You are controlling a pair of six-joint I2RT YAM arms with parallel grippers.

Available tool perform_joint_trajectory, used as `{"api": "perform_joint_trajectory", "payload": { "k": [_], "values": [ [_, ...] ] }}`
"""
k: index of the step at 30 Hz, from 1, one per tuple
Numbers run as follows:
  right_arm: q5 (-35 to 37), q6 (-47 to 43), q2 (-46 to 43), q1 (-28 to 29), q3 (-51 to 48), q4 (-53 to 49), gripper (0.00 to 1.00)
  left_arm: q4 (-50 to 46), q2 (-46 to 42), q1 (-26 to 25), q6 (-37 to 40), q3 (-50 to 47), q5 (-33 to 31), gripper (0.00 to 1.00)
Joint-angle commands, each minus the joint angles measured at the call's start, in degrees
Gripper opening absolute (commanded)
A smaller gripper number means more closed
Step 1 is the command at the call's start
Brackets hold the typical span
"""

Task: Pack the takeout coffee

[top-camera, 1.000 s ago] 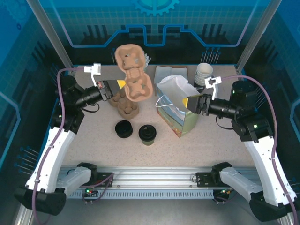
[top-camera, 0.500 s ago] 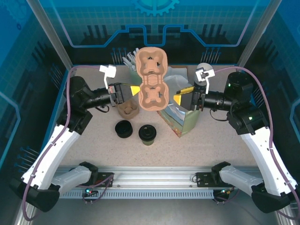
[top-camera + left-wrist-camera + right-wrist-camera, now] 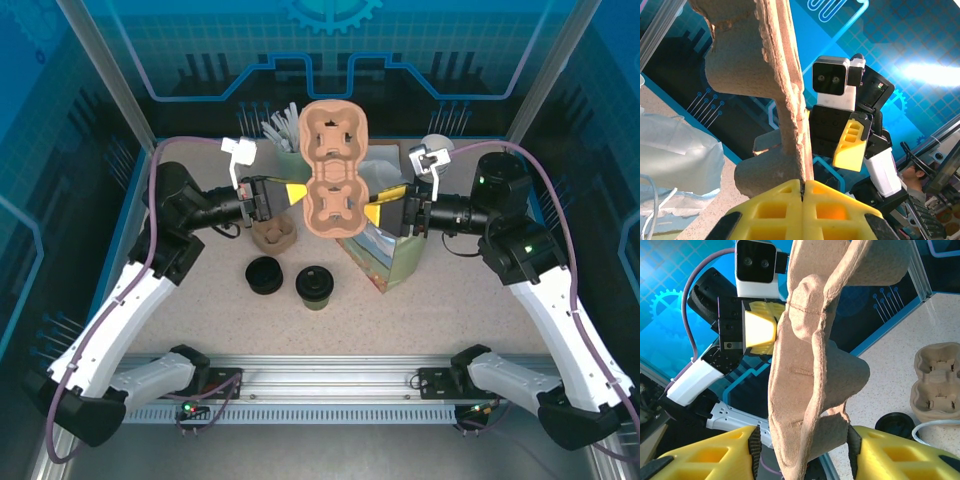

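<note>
The takeout coffee (image 3: 314,287), a small dark cup with a black lid, stands on the table in front of the paper bag (image 3: 387,252). Above them a brown moulded cup carrier (image 3: 335,170) hangs in the air between both arms. My left gripper (image 3: 295,192) is shut on the carrier's left edge, and in the left wrist view its yellow fingertips (image 3: 802,184) pinch the thin rim of the carrier (image 3: 775,75). My right gripper (image 3: 378,210) is at the carrier's right side. Its jaws (image 3: 802,450) straddle a pocket of the carrier (image 3: 810,365), one pad touching, the other a little apart.
A loose black lid (image 3: 264,275) lies left of the coffee. A stack of brown carriers (image 3: 272,236) sits behind it, also in the right wrist view (image 3: 937,375). Straws (image 3: 280,128) and white cups (image 3: 437,146) stand at the back. The bag's mouth opens under the carrier.
The left arm swung the carrier rightward to the middle and turned it upright. The right gripper left the bag's rim and came up to the carrier's right side.
</note>
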Motion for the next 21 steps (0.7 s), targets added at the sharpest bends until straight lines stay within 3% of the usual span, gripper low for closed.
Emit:
{"api": "perform_joint_trajectory", "payload": {
  "k": [1, 14, 20, 21],
  "values": [
    [-0.9, -0.8, 0.2, 0.9, 1.5, 1.2, 0.47, 2.0, 0.3, -0.6, -0.8, 2.0, 0.1, 0.00],
    [-1.2, -0.4, 0.6, 1.1, 1.2, 1.8, 0.26, 2.2, 1.6, -1.5, -0.6, 2.5, 0.0, 0.00],
    [-0.3, -0.6, 0.7, 1.0, 1.5, 0.6, 0.04, 0.9, 1.7, -1.6, 0.6, 2.7, -0.2, 0.00],
    [0.1, -0.9, 0.7, 1.0, 1.7, 0.0, 0.00, 0.6, 1.7, -1.6, 0.9, 2.7, -0.2, 0.04]
  ]
}}
